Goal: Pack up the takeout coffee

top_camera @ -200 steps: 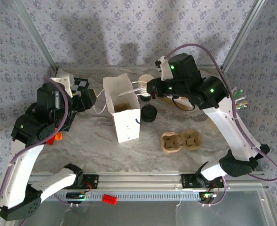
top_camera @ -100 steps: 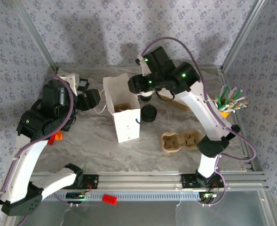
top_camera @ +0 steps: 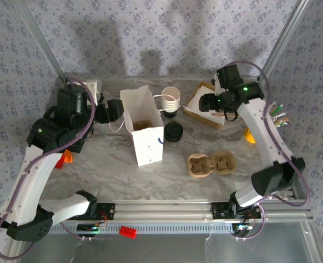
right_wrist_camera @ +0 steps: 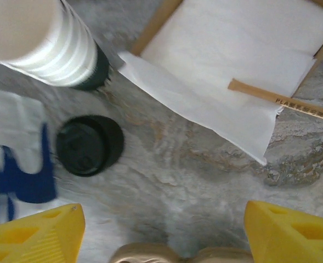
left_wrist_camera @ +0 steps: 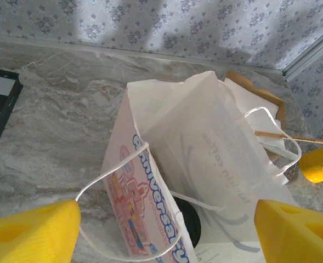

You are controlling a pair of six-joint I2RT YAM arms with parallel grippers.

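The white paper bag (top_camera: 145, 134) stands upright and open mid-bench (top_camera: 95, 164) toward the far edge, with a stack of paper cups (top_camera: 170, 98) and a black lid (top_camera: 174, 131) just to its right and a cardboard cup carrier (top_camera: 211, 164) nearer the front. The left end effector (left_wrist_camera: 164, 230) hangs beside the bag's left side, fingers wide apart and clamping nothing. The right end effector (right_wrist_camera: 164, 233) is also spread wide and empty, near the far-right corner over the napkins (right_wrist_camera: 232, 60) and a wooden stirrer (right_wrist_camera: 282, 98).
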